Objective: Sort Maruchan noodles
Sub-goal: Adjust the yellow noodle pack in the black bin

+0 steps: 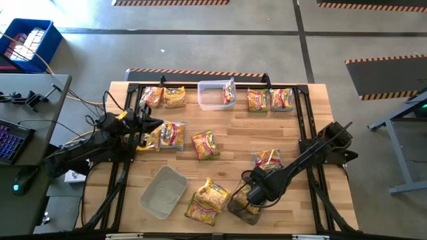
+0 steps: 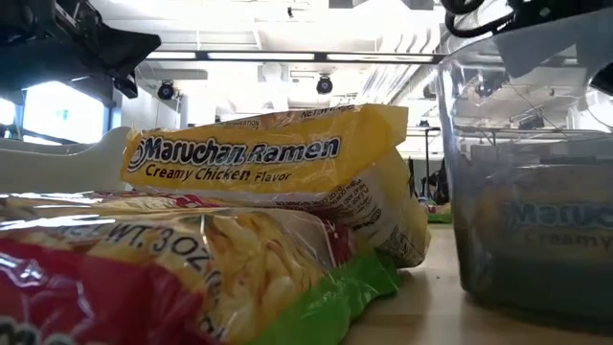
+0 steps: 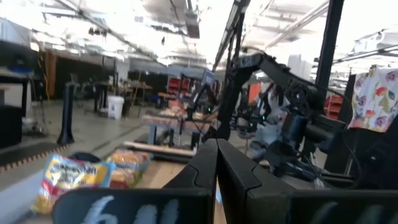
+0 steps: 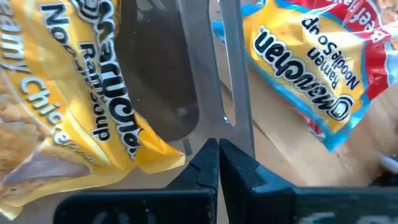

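Crinkly yellow ramen packet point(image 4: 81, 112) (w/ clear tub point(image 4: 186, 81)) beside shut jaws.

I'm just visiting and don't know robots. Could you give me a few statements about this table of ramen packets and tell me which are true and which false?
1. A clear tub at the far edge of the table has a packet leaning in it. True.
2. The right gripper hangs high over the far edge of the table. False: it is down at the near edge, at a clear tub holding a yellow packet.
3. The left gripper has its jaws wide open. False: they are shut.
4. The low view shows a Creamy Chicken packet. True.
5. Every packet is already in a tub. False: many lie loose on the table.
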